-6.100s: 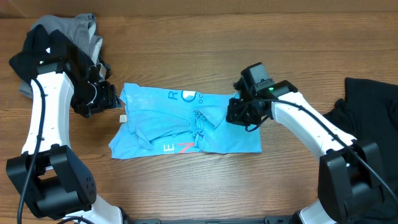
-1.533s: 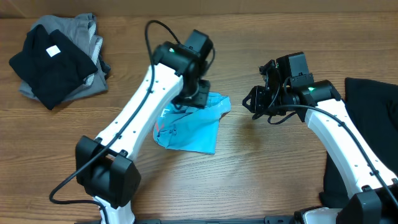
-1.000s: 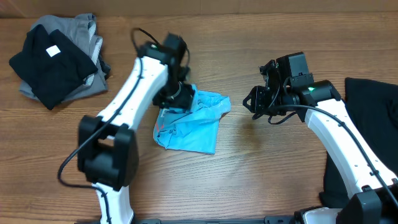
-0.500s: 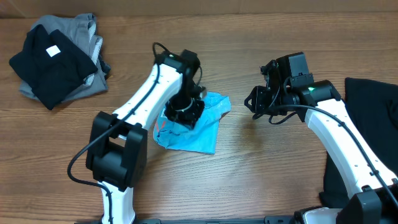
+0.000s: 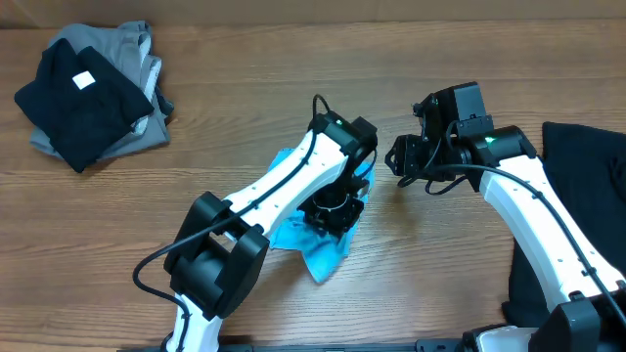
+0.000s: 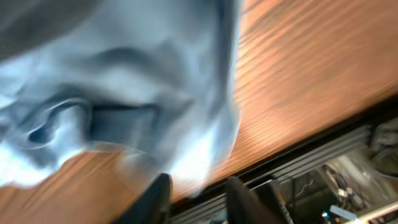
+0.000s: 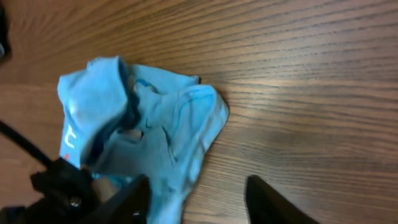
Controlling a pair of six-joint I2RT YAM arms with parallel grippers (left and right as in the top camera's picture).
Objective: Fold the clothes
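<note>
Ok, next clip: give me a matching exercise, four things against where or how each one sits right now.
Things:
1. light blue T-shirt
2. pile of black and grey shirts
3. loose black garment
4. right gripper

Places or states:
A. far-left corner of the table
B. open, over bare wood
C. right edge, partly out of frame
D. bunched up mid-table

Pairs: 1-D, 2-A, 3-C, 4-B.
</note>
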